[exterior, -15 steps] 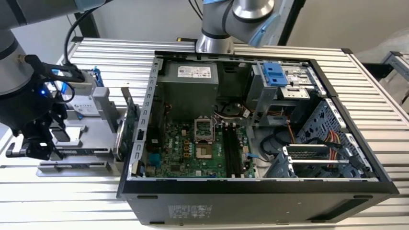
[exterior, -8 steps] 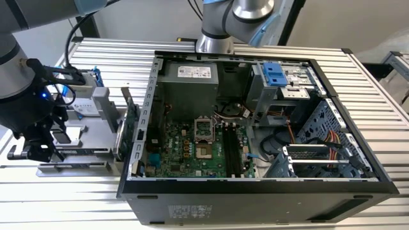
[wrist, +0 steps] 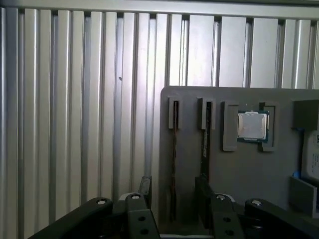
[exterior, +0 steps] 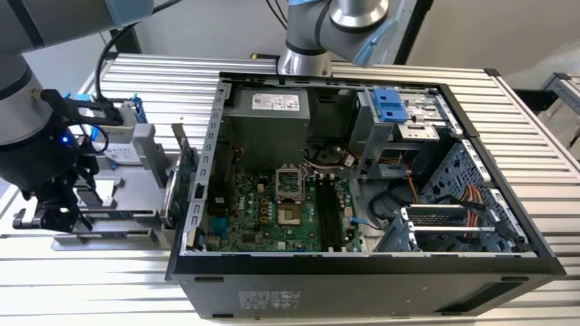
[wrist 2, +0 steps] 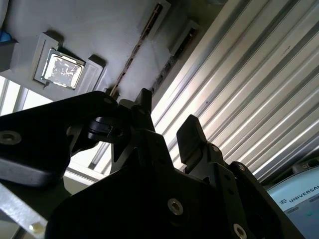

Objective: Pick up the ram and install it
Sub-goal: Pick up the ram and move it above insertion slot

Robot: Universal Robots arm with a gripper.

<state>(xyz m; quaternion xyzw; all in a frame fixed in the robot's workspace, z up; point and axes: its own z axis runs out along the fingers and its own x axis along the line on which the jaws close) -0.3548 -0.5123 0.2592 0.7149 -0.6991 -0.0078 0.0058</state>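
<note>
Apparently, first wrist view shows gripper (wrist: 173,181) straddling ram (wrist: 174,144).

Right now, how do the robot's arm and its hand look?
The arm is a thick silver-grey tube with a pale blue joint cap; black cables run beside it. The hand is matte black and angular, with two blocky fingers and silver screw heads.
</note>
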